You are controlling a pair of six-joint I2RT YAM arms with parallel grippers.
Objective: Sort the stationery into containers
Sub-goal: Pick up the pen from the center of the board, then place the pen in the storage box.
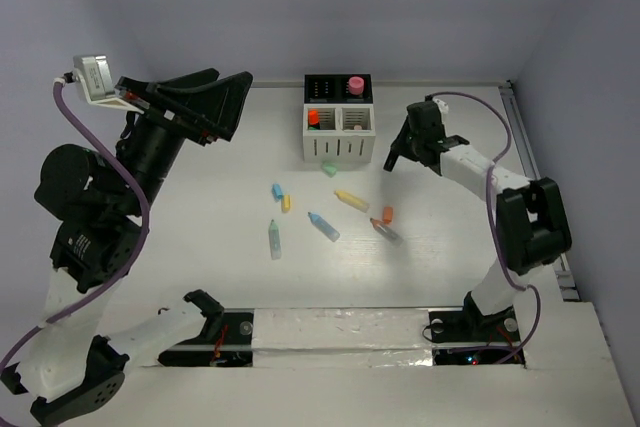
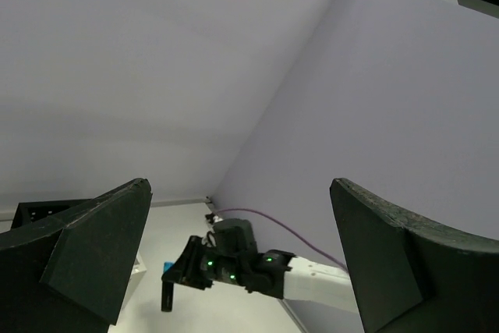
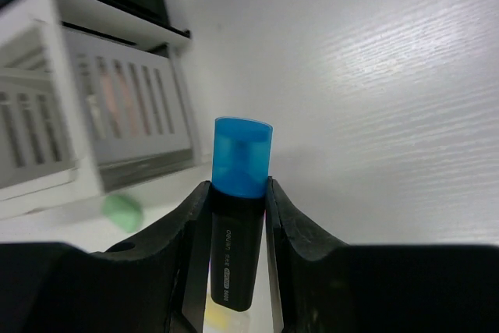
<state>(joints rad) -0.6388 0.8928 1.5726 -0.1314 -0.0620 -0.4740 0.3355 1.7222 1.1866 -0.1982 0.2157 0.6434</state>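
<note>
My right gripper [image 1: 394, 155] is shut on a black marker with a blue cap [image 3: 242, 163], held just right of the desk organizer [image 1: 340, 152], above the table. The marker also shows in the left wrist view [image 2: 167, 292], hanging from the right gripper. The organizer's white slatted wall [image 3: 125, 107] is close on the left. It holds a pink-topped item [image 1: 355, 82] in a black compartment and an orange one [image 1: 313, 118] in a white one. My left gripper [image 1: 215, 97] is raised high at the back left, open and empty [image 2: 240, 186].
Loose on the table in front of the organizer lie a green piece [image 1: 329, 170], a yellow highlighter [image 1: 351, 200], a blue highlighter [image 1: 322, 226], a green highlighter [image 1: 274, 239], small blue [image 1: 277, 190] and yellow [image 1: 286, 203] pieces, and orange ones [image 1: 388, 214].
</note>
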